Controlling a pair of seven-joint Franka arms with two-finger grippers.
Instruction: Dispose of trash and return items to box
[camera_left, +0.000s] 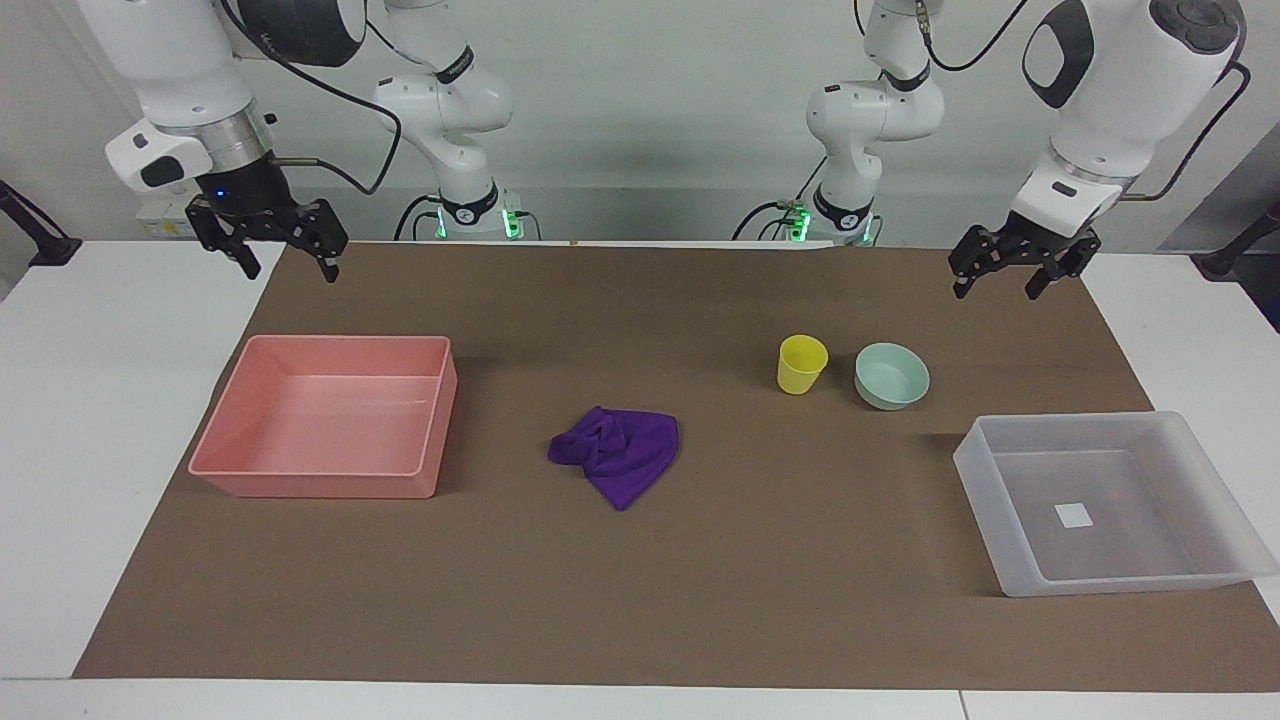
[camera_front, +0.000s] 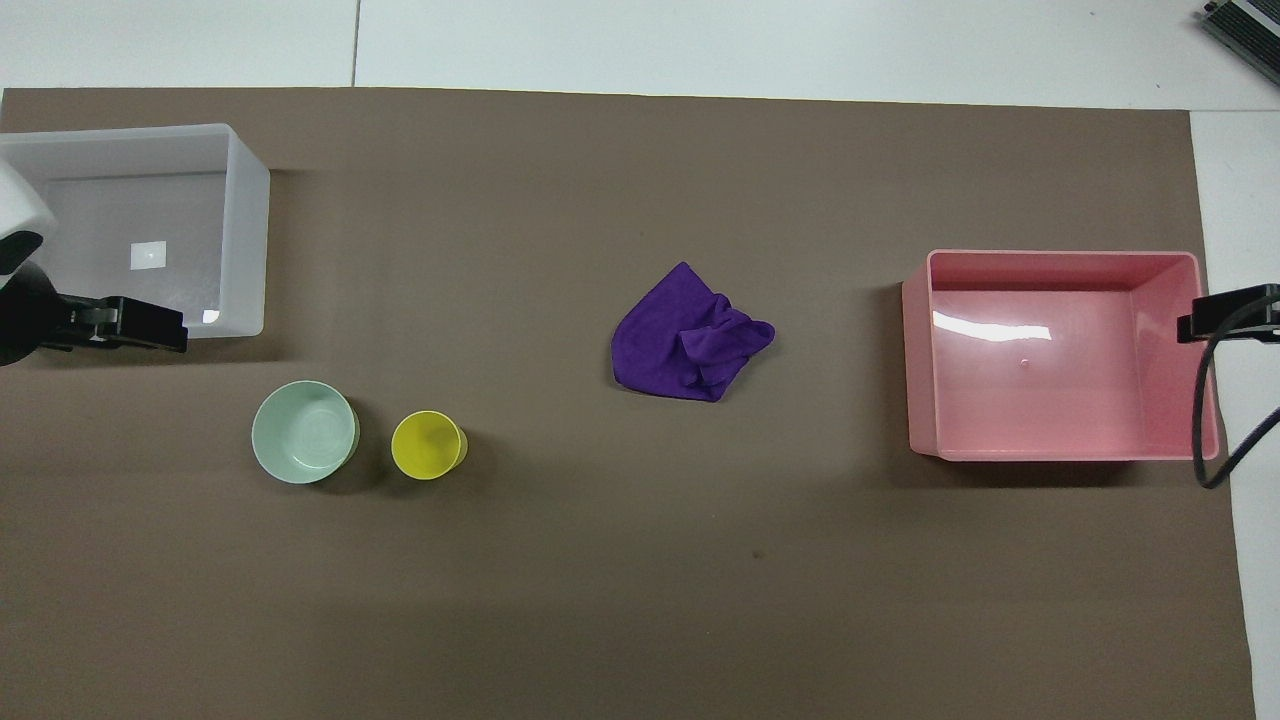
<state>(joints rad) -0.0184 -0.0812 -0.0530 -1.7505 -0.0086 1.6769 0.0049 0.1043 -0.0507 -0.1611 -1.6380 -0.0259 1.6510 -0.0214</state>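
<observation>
Now the yellow cup (camera_left: 802, 364) sits lower left of the left gripper (camera_left: 1022, 270), whose fingers stand wide apart and empty; this arm is nearer.

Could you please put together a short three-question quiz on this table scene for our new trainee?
1. True or false: the purple cloth already lies inside the pink tray.
2. Which item stands closer to the translucent box: the yellow cup or the mint-green bowl?
3. Multiple choice: the left gripper and the right gripper are A) both holding items, B) both open and raised with nothing held, C) one resting inside the box.

Key
1. False: the cloth lies on the brown mat between tray and cup; the tray holds nothing.
2. The mint-green bowl; the cup stands beside it, toward the cloth.
3. B.
</observation>
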